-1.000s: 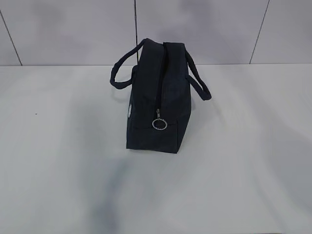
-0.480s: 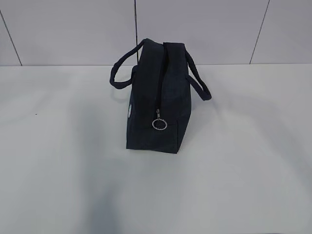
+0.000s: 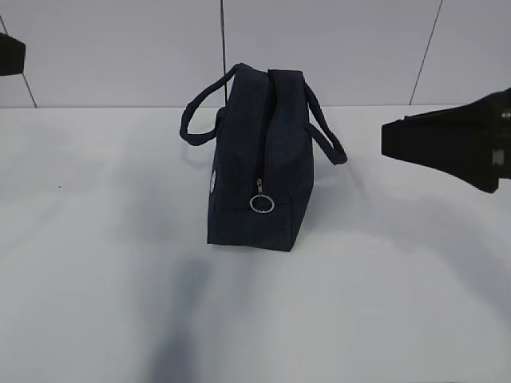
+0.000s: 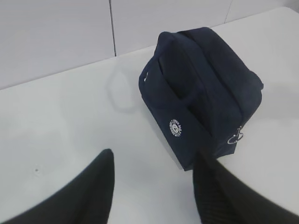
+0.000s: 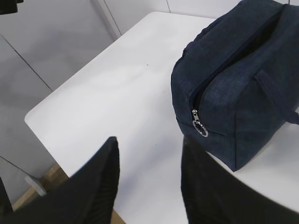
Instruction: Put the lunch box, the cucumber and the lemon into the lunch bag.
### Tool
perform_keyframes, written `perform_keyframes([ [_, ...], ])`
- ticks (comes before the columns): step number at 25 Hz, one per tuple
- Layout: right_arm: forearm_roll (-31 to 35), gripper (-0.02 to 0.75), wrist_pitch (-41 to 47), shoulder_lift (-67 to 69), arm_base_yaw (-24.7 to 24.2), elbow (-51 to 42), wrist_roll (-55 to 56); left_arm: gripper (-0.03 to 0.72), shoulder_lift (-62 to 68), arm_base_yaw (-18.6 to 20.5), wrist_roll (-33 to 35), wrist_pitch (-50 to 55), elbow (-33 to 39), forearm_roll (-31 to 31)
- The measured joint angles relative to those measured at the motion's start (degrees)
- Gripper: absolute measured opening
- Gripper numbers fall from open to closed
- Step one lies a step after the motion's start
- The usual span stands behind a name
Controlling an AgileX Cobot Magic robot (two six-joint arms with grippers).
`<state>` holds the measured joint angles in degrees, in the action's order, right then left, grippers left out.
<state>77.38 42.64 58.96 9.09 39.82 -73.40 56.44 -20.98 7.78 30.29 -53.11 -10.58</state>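
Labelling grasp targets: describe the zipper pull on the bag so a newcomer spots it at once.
On the white table stands a single dark navy lunch bag with two loop handles. On its end facing the exterior camera, a black zipper runs down to a silver ring pull, the only shiny metal part on the bag.

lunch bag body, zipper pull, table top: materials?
Lunch bag: navy woven fabric, matte; soft handles droop.
Ring pull: likely metal; silvery and shiny.
Table: smooth white top, faint sheen with soft shadows; laminate or plastic, can't tell which.
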Motion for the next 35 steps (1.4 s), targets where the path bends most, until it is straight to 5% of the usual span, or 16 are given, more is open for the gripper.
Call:
perform_keyframes([
  [15,1.22,0.276,4.44,13.58,0.00,-0.21,-7.58,0.299,-0.09,0.00,0.09,0.34,0.25,-2.87],
  [23,3.76,0.365,14.61,29.08,0.00,4.90,-17.23,0.298,1.82,0.00,0.12,1.64,1.10,-2.87],
  [35,12.65,0.391,15.62,40.60,0.00,6.95,-56.70,0.298,8.00,0.00,0.22,1.74,2.39,-2.16],
])
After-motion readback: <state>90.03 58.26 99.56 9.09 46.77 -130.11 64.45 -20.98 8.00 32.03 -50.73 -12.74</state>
